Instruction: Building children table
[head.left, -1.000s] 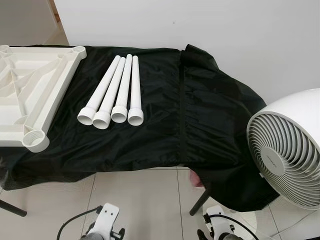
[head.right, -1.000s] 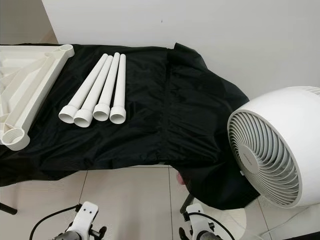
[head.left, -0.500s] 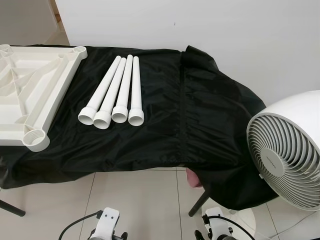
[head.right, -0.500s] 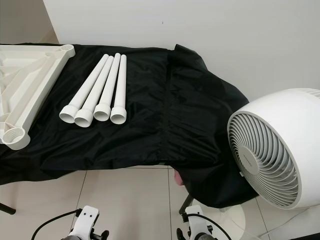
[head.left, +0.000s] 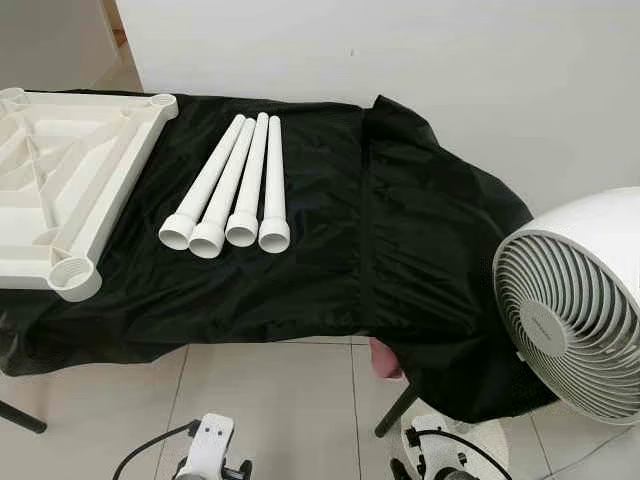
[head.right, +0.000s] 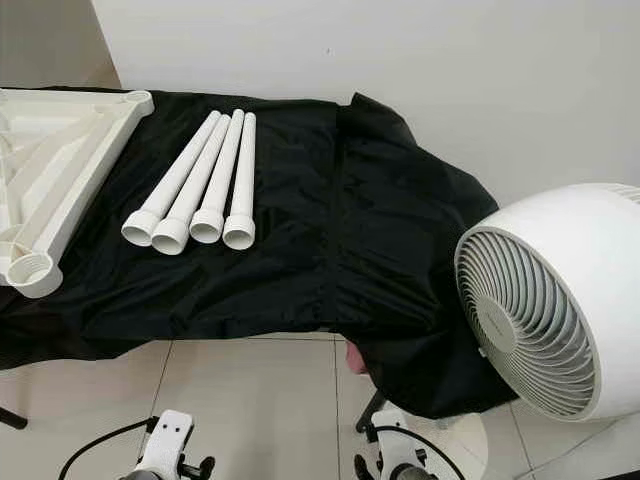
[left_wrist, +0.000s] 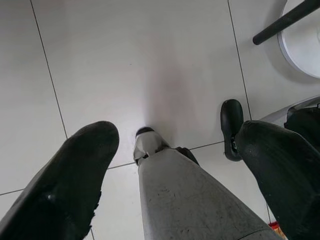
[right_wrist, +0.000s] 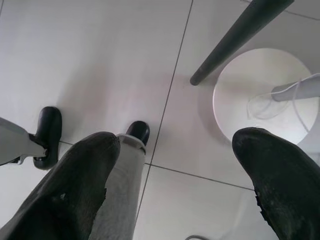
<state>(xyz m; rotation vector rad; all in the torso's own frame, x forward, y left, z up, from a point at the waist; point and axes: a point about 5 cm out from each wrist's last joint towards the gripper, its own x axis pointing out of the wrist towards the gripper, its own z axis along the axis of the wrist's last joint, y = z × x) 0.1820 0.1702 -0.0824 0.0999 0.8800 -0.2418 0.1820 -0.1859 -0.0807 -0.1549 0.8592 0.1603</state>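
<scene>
Nothing on the black cloth (head.left: 400, 230) has shifted; just the camera drifted slightly. Left gripper (left_wrist: 175, 150) and right gripper (right_wrist: 172, 155) hang low over the floor tiles (left_wrist: 140, 60), fingers spread wide, gripping nothing. On the cloth, four white table legs (head.left: 232, 185) lie touching side by side; the upturned tabletop (head.left: 60, 190) sits left of them, the white fan (head.left: 580, 310) off the cloth's right end.

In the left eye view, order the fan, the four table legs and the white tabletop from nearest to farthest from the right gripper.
From the right gripper, low by the floor:
1. Fan, right side.
2. Table legs, on the black cloth.
3. Tabletop, far left.
</scene>
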